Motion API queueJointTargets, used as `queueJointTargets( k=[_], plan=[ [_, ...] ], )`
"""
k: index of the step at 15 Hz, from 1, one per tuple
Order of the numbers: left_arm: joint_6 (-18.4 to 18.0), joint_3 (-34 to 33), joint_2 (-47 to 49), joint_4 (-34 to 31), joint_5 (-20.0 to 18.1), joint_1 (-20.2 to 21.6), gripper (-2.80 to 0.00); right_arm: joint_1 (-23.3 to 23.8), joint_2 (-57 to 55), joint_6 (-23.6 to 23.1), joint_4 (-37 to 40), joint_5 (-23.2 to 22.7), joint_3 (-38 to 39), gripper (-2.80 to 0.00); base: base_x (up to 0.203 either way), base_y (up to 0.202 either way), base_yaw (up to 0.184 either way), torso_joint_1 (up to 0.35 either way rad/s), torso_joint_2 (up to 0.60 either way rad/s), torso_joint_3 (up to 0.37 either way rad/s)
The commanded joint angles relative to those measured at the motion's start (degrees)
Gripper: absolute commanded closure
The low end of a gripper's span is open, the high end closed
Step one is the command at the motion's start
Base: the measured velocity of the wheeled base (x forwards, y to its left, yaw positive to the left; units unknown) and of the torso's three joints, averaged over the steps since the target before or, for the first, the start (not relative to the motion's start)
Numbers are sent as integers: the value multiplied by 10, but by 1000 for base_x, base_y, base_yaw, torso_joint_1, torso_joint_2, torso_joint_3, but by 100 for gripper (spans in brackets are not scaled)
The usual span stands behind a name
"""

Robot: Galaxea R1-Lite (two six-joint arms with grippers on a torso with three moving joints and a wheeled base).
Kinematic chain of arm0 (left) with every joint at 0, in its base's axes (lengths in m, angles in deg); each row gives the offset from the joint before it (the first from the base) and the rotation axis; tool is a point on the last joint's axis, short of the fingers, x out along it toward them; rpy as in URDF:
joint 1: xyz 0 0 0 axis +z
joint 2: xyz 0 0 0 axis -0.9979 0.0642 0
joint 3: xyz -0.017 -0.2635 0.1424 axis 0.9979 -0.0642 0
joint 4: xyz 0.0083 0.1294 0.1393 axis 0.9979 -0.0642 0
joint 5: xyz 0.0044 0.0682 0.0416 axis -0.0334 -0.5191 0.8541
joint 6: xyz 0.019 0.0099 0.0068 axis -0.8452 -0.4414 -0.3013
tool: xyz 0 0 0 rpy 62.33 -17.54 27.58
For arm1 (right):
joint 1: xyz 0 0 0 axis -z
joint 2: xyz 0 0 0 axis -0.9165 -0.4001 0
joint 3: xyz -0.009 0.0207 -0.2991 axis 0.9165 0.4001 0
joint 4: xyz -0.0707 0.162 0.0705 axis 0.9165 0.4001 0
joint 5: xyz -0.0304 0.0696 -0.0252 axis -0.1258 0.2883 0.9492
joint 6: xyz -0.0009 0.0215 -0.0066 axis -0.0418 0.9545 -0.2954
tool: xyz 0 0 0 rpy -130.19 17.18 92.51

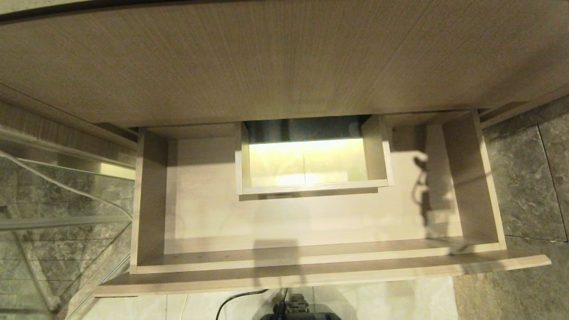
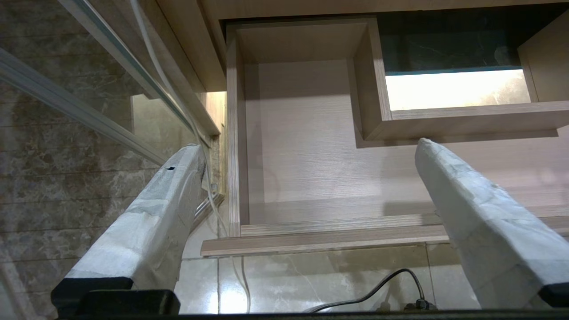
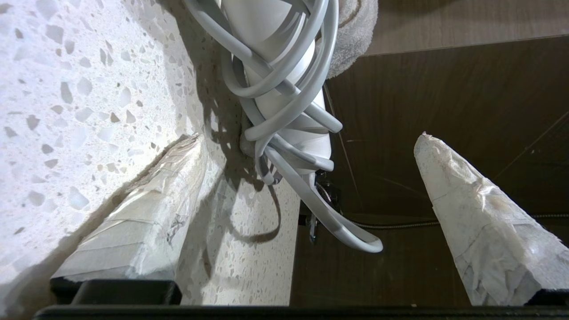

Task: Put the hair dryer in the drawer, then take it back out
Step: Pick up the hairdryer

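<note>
Head view, nearest edge: a black cable (image 1: 240, 297) and dark robot hardware (image 1: 295, 311) lie over pale floor tiles (image 1: 378, 302). Neither arm shows in this view.

Beyond them the drawer (image 1: 311, 260) stands pulled fully out, its flat front nearest the robot. Its floor is bare; the dryer is not inside it. At mid-back a boxed rectangular cut-out (image 1: 311, 186) frames a brightly lit patch below. A thin cable-shaped shadow falls on the drawer floor near the right wall. Farther back, a broad wood-grain panel (image 1: 284, 62) overhangs the drawer's rear. To the robot's left is a glass pane (image 1: 62, 213) with a pale cord (image 1: 66, 189) along it; to the right, grey stone floor (image 1: 529, 178).

Left wrist view: the left gripper (image 2: 311, 151) hangs in front of and above the drawer's left front corner, its taped fingers (image 2: 160, 213) spread wide, nothing between them. The drawer (image 2: 311, 235) and cut-out (image 2: 466, 120) lie beyond.

Right wrist view: the right gripper (image 3: 311, 142) is at a speckled white counter (image 3: 89, 89), away from the drawer. Its fingers (image 3: 480, 222) are spread wide and grip nothing. Just past the fingertips the white dryer (image 3: 280, 89), wrapped in its grey cord (image 3: 293, 133), lies at the counter's edge, a cord loop hanging over it. Dark wall or floor (image 3: 444, 133) lies beyond.
</note>
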Motion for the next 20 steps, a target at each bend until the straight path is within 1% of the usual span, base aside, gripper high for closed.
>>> queueJointTargets(
  k=[1, 3, 6, 8, 13, 17, 20],
  plan=[
    [0, -23, 0, 1, 0, 0, -280, 1, -30, -2, -15, 0, -9, -280, 0, 0, 0, 0, 0, 0],
    [0, -23, 0, 1, 0, 0, -280, 1, -44, -1, -25, 1, -28, -280, 0, 0, 0, 0, 0, 0],
    [0, -23, 0, 1, 0, 0, -280, 1, -57, -1, -18, -1, -92, -280, 0, 0, 0, 0, 0, 0],
    [1, -23, 0, 1, 0, 0, -280, 0, -36, 0, -19, -5, -92, -280, 0, 0, 0, 0, 0, 0],
    [1, -23, 0, 1, 0, 0, -280, 1, -33, -8, -39, -5, -101, -280, 0, 0, 0, 0, 0, 0],
    [0, -23, 0, 1, 0, 0, -280, 1, -43, -12, -54, 2, -101, -280, 0, 0, 0, 0, 0, 0],
    [0, -23, 0, 1, 0, 0, -280, 2, -48, -14, -54, 19, -100, -280, 0, 0, 0, 0, 0, 0]
  ],
)
